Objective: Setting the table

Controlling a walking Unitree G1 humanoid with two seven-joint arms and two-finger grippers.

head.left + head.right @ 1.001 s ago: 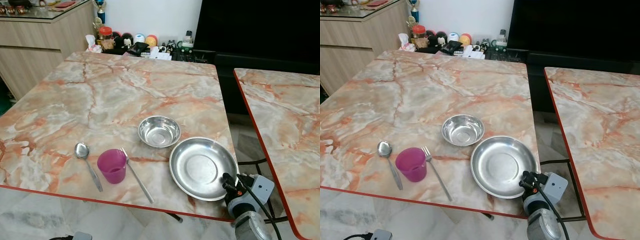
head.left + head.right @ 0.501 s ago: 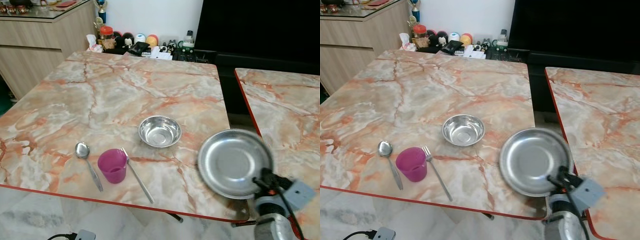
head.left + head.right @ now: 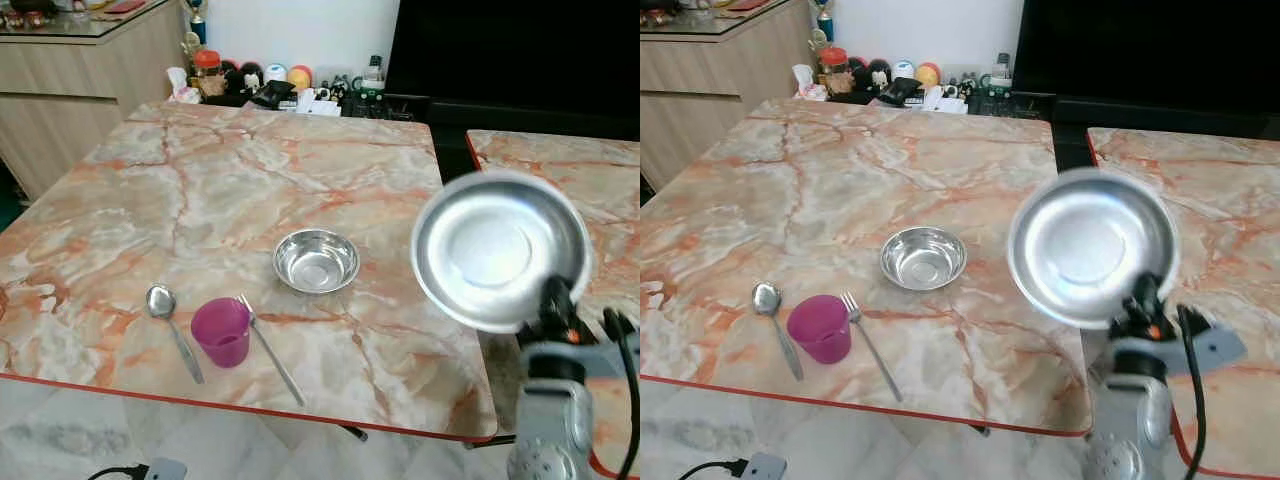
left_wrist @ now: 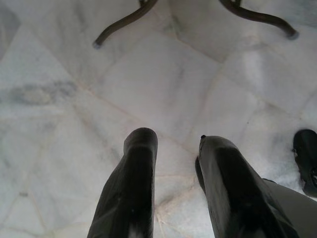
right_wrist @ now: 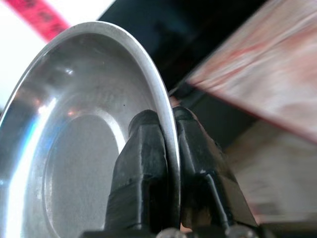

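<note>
Gripping plate (image 3: 500,248) rim | right hand (image 5: 166,148) | fingertips on either side of rim

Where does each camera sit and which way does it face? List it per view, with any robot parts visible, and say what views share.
Left eye view: on the head, looking forward and down at the marble table; the right gripper holds up the steel plate.
Right eye view: beside it, facing the same way; same table, small bowl, pink cup.
Left wrist view: on the hanging left arm, facing the tiled floor; left gripper open.
Right wrist view: along the right gripper's fingers, clamped on the plate's rim.
Shared: the plate appears in both eye views and the right wrist view.
</note>
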